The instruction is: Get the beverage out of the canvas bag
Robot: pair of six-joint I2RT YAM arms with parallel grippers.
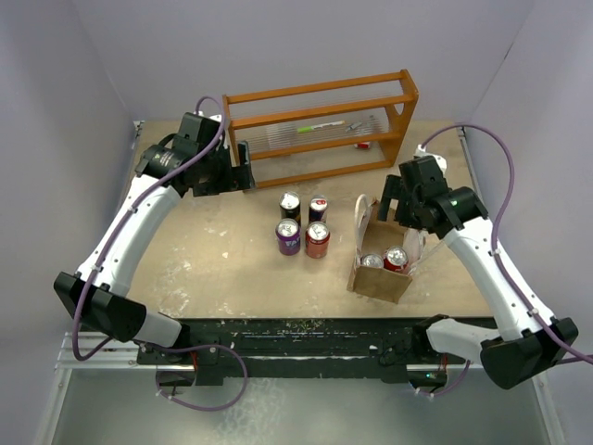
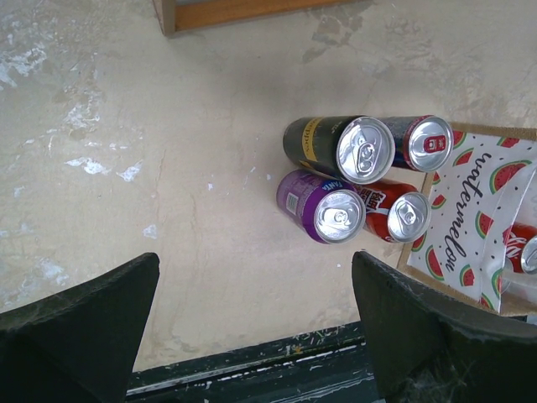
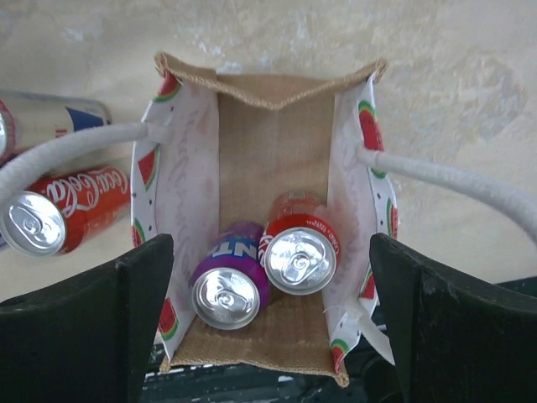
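While right gripper (image 1: 397,202) hangs over canvas bag (image 1: 380,275) mouth, fingers apart, it's the nearer arm. Two cans upright inside, touching, long axis vertical: red can (image 3: 298,252), purple can (image 3: 225,294) showing "NT". Bag side reads "watermelon". Coca-Cola can (image 3: 75,206) outside on table (image 2: 168,168). Left gripper (image 2: 253,259) spread wide, well apart from bag.

The canvas bag (image 1: 380,274) stands upright near the worktop's (image 1: 213,250) near edge, toward its right-hand corner, mouth open. Its end faces are tan-brown weave, and its side panels are pale with a watermelon print. The white loop handles (image 3: 436,178) splay outward. Inside, two cans stand upright and touching at one end: a purple can (image 3: 225,294) and a red can (image 3: 298,252), both with silver tops.
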